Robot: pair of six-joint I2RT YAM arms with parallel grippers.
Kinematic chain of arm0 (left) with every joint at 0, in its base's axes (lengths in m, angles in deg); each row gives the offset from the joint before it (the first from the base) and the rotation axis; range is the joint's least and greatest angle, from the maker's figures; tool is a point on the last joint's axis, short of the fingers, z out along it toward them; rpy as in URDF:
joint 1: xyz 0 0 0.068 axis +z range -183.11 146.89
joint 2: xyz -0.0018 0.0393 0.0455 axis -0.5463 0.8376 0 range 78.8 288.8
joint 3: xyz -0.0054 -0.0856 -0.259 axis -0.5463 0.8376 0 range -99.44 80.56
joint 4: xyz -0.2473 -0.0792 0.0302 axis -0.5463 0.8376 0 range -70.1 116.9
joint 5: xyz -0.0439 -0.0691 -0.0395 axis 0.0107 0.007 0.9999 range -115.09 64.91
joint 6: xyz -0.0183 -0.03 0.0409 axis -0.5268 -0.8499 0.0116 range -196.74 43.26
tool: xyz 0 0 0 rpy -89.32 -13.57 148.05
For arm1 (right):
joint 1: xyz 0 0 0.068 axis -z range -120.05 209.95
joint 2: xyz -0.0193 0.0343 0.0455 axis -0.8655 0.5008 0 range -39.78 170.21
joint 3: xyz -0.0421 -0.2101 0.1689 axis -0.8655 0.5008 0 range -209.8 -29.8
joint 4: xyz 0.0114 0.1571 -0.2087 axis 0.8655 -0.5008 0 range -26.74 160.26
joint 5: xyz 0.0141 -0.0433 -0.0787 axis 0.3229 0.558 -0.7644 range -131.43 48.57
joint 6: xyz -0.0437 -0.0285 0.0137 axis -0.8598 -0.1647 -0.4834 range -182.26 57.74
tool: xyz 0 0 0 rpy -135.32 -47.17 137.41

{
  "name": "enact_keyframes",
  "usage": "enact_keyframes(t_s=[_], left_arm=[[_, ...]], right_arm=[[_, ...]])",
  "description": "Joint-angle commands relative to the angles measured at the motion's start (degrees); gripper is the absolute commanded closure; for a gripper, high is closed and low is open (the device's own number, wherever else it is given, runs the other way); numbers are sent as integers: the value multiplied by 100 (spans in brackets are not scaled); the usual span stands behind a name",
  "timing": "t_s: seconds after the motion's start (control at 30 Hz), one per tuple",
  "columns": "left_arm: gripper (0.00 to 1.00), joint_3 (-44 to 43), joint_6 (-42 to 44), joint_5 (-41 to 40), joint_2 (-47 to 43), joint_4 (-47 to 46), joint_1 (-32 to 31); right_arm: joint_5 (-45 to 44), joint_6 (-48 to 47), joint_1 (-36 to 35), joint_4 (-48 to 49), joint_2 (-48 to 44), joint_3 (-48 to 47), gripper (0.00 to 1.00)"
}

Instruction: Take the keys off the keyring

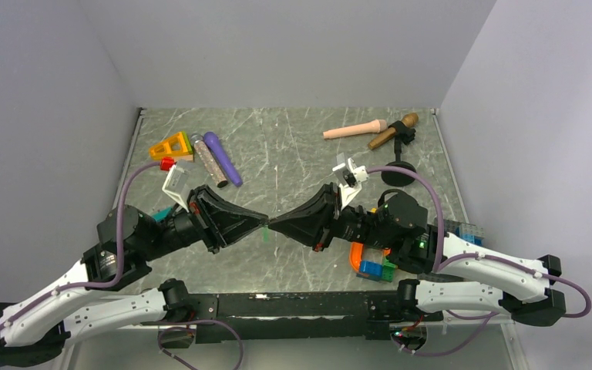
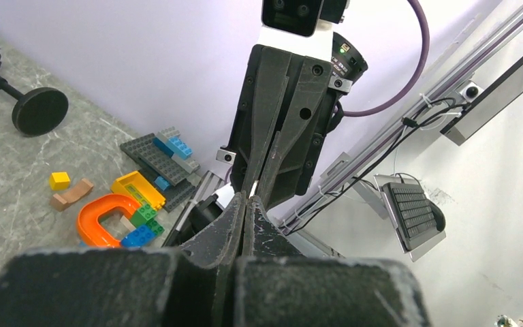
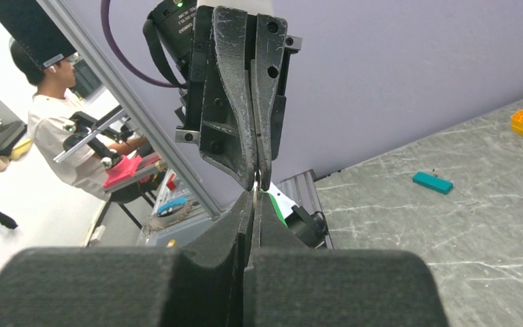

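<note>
My left gripper (image 1: 263,223) and right gripper (image 1: 272,225) meet tip to tip above the middle of the table, both shut. A small metal keyring (image 3: 257,181) is pinched between the two sets of tips. It shows as a pale sliver in the left wrist view (image 2: 252,188). The bright green key (image 3: 273,201) hangs from the keyring beside my right gripper's finger and is a green speck in the top view (image 1: 265,231). A teal block (image 3: 432,182) lies loose and flat on the table by my left arm (image 1: 163,213).
An orange arch (image 1: 358,255) and blue and green bricks (image 1: 378,270) lie under my right arm. A purple cylinder (image 1: 224,159) and orange triangle (image 1: 171,146) are at the back left. A microphone on its stand (image 1: 394,132) and a beige handle (image 1: 354,129) are at the back right.
</note>
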Motion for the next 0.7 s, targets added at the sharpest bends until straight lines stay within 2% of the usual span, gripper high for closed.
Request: enact_keyframes(t_s=[0.0, 0.2, 0.3, 0.37, 0.53, 0.67], left_arm=[[97, -326, 108, -150, 90, 181, -4], [56, -1136, 716, -263, 120, 1318, -4], [45, -1715, 1116, -222, 273, 1952, -4], [43, -2126, 1398, -149, 444, 2439, -4], [43, -2941, 1909, 483, 1055, 3629, -4], [45, -3221, 2063, 761, 1365, 3988, -5]], right_arm=[[167, 112, -27, 465, 41, -47, 100], [157, 101, -27, 110, -63, -54, 100], [183, 65, -26, -156, -94, -140, 100], [206, 26, -22, -382, -86, -238, 100], [371, -89, -28, -813, -28, -483, 100], [566, -200, -25, -1191, 73, -721, 100]])
